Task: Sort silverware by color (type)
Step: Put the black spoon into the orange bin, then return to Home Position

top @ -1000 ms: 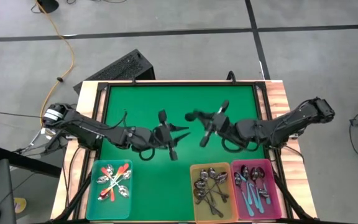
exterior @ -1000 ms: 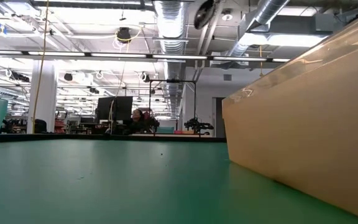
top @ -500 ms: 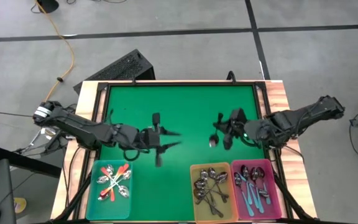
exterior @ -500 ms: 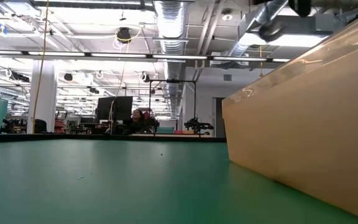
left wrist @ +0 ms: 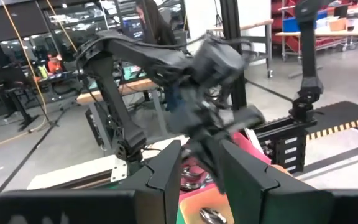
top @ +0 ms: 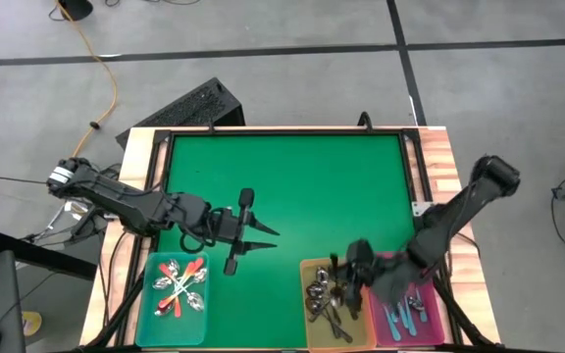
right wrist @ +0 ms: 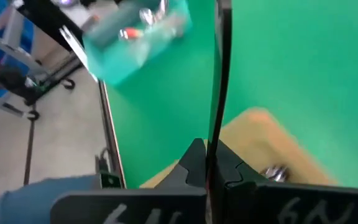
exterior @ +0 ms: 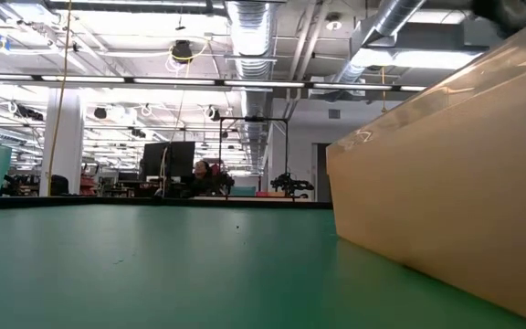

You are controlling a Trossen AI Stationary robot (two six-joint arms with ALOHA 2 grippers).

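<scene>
Right gripper (top: 338, 277): over the yellow bin (top: 307, 328), fingers pinched tight on a dark-handled spoon (right wrist: 219, 74); in the right wrist view the thin dark handle runs straight out from between the closed fingers.
Left gripper (top: 263, 238): above the green mat (top: 282, 167), near the teal bin (top: 145, 314); fingers parted, nothing between them.
Teal bin: holds the orange-red-handled spoons (top: 179, 284), lying crossed in a heap.
Yellow bin: holds the dark/plain metal spoons (top: 324, 299), piled together.
Pink bin (top: 437, 328): touches the yellow bin's side; holds the light blue-handled spoons (top: 400, 309).
Mat surface: no spoon visible lying loose on it.
Low view: mat, bin walls, the room behind and a dark blur of the right arm visible; grippers not discernible.
</scene>
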